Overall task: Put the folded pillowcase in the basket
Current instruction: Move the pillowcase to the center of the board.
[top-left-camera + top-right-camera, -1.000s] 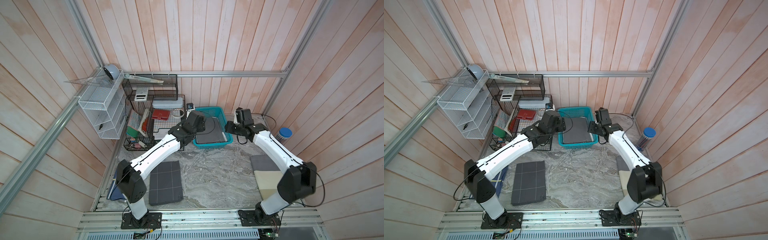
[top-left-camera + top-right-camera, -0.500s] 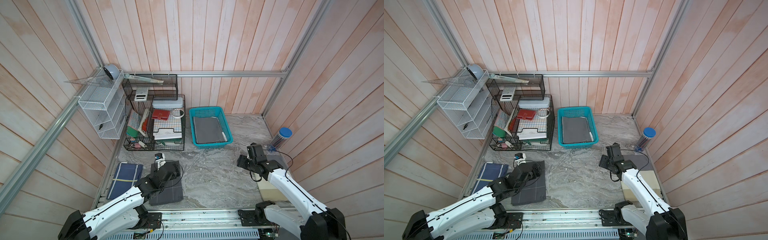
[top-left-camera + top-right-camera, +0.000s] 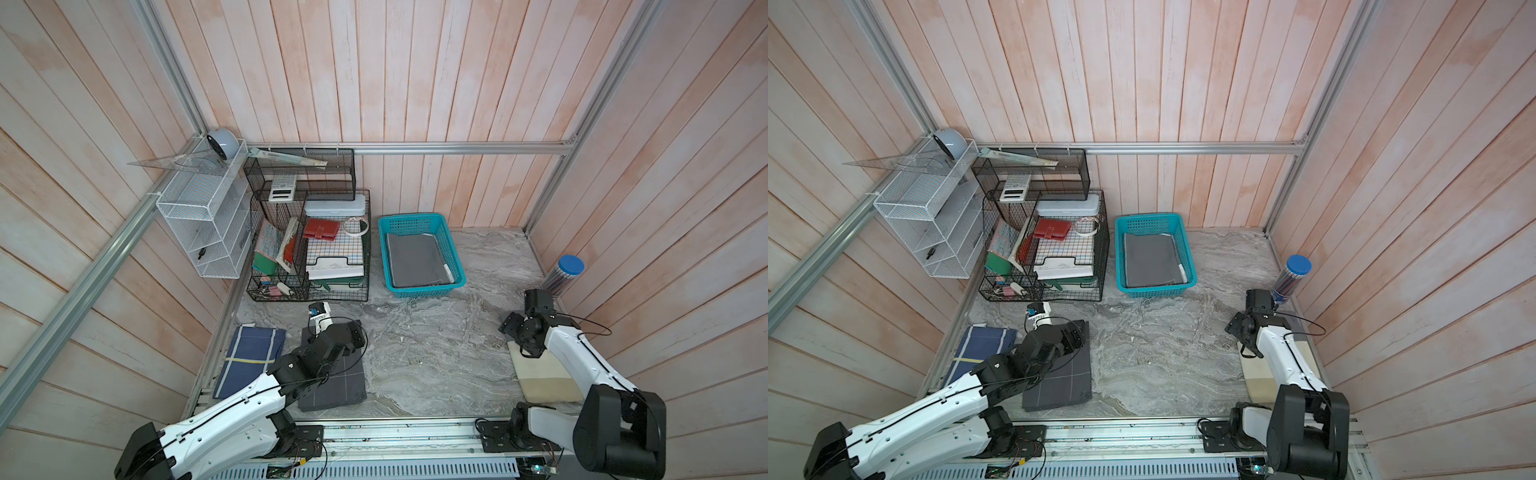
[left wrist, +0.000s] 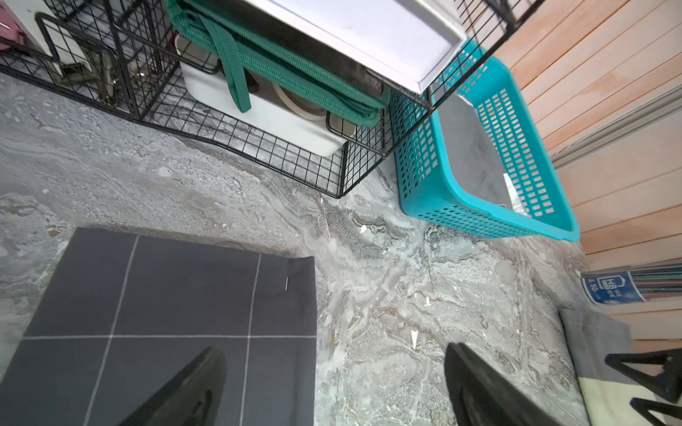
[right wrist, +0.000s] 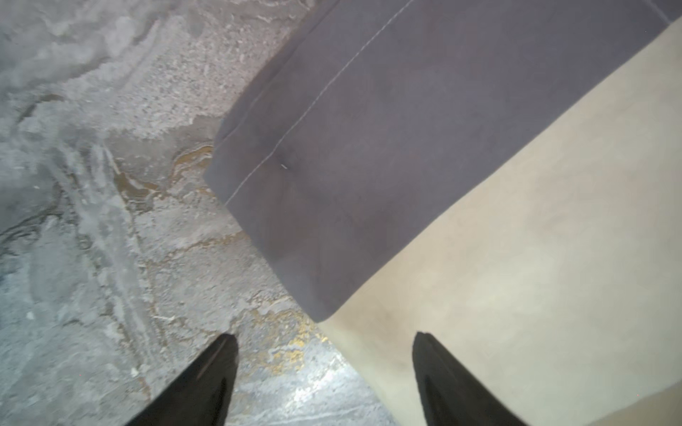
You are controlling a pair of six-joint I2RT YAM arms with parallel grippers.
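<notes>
Left gripper [image 4: 334,348] open, empty, above dark cloth [image 4: 166,313]; pillowcase [image 3: 415,259] lies flat in basket [image 3: 428,289]; right gripper [image 5: 324,335] open, empty, above grey-cream cloth [image 5: 406,147]; risk: a low sweep by either arm could snag and drag its cloth.

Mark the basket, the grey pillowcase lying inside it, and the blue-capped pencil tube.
basket [image 3: 424,291]: in a top view, on its near wall.
grey pillowcase [image 3: 415,259]: in a top view, mid-fabric.
pencil tube [image 3: 570,264]: in a top view, on its blue cap.
</notes>
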